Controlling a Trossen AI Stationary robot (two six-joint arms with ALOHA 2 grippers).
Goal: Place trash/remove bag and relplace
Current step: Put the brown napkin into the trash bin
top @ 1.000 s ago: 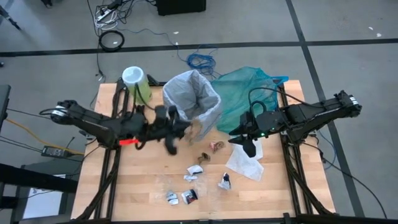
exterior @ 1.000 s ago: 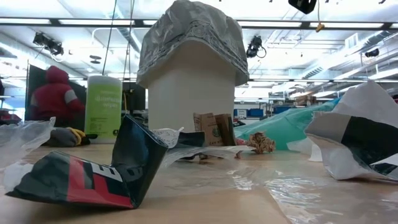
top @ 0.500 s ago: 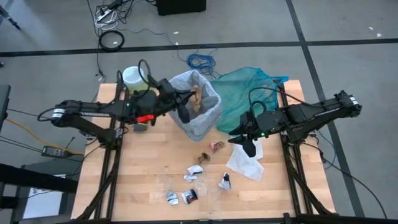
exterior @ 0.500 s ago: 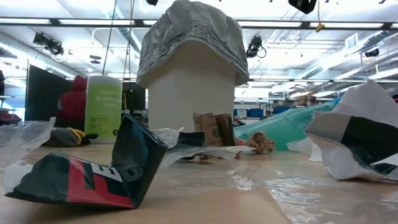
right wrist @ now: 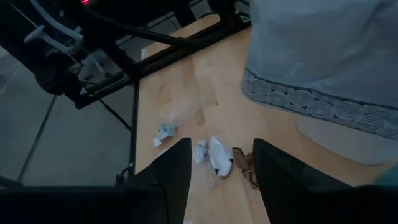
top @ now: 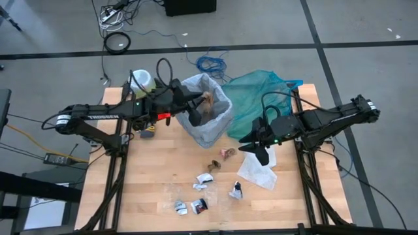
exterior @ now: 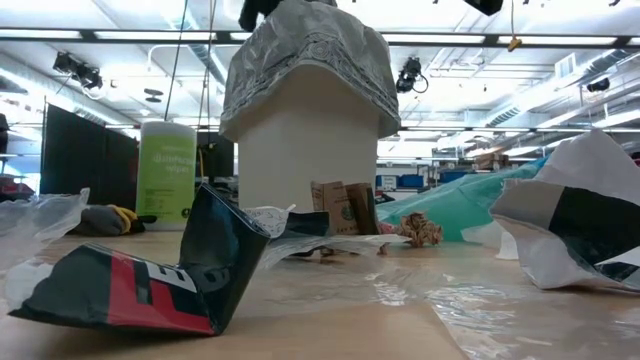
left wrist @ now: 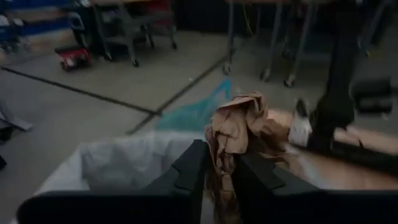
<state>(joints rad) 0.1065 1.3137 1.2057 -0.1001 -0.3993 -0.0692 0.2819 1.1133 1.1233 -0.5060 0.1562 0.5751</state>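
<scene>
Left gripper (top: 196,112) over the bin (top: 208,128) with a brown wad (left wrist: 236,124) between its fingers.

In the high view's upper centre, the bin wears its grey-white bag (top: 219,103); the wad sits over its mouth, the fingers on either side of it, though whether they press it I cannot tell. The right gripper (top: 259,149) hangs at centre right, jaws apart and holding nothing, above white paper (top: 257,171). More trash (top: 204,181) lies scattered lower centre on the table (top: 150,189). A teal bag (top: 264,94) lies right of the bin.

Grey-white bag (top: 212,121), teal-green bag (top: 261,91), brown wad (left wrist: 239,121), green canister (exterior: 166,170), red-black wrapper (exterior: 150,280).
</scene>
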